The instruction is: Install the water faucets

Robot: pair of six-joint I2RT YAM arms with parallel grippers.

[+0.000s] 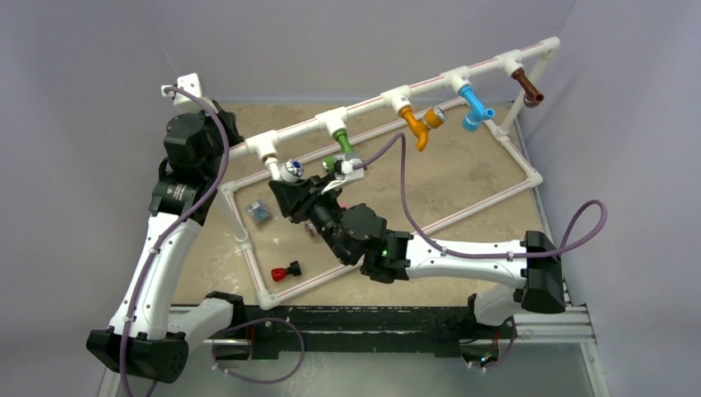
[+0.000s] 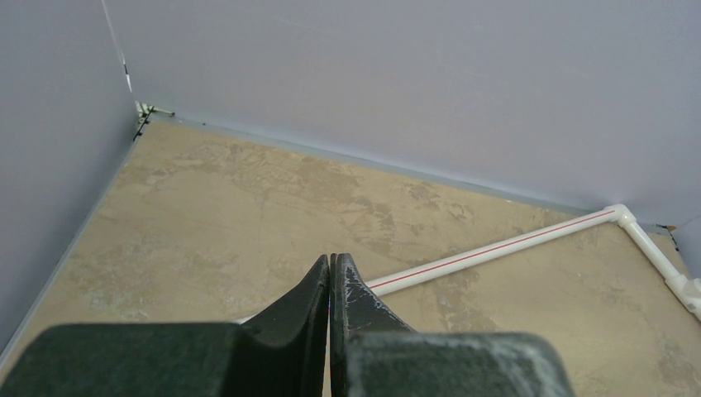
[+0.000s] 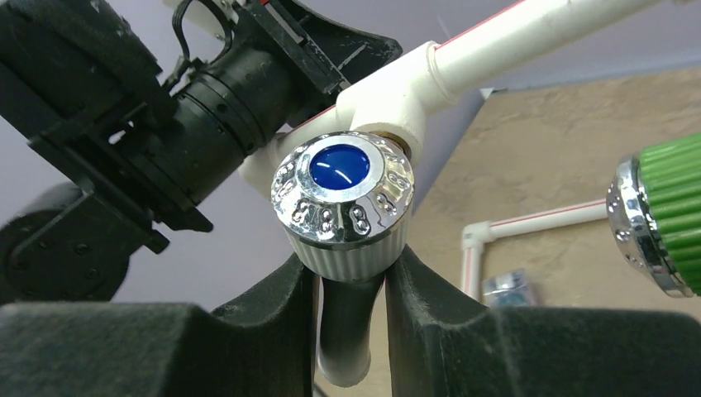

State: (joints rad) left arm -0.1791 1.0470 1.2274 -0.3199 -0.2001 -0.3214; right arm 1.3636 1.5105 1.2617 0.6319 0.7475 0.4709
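Observation:
My right gripper (image 1: 291, 184) is shut on the white faucet (image 1: 288, 171), with its jaws on either side of the spout just under the knob. In the right wrist view the gripper (image 3: 349, 266) holds that faucet's inlet end right at the outlet of the leftmost T-fitting (image 3: 388, 99) of the raised white rail (image 1: 364, 106). The green (image 1: 339, 136), orange (image 1: 417, 124), blue (image 1: 475, 107) and brown (image 1: 526, 87) faucets hang from the other fittings. My left gripper (image 1: 230, 132) is shut and empty (image 2: 332, 260), just left of that T-fitting.
The white pipe frame (image 1: 248, 265) lies on the tan table, and its back rail shows in the left wrist view (image 2: 496, 248). A red-capped piece (image 1: 285, 270) and a small clear packet (image 1: 259, 211) lie inside the frame. The green faucet's knob (image 3: 661, 215) is close on the right. Grey walls surround the table.

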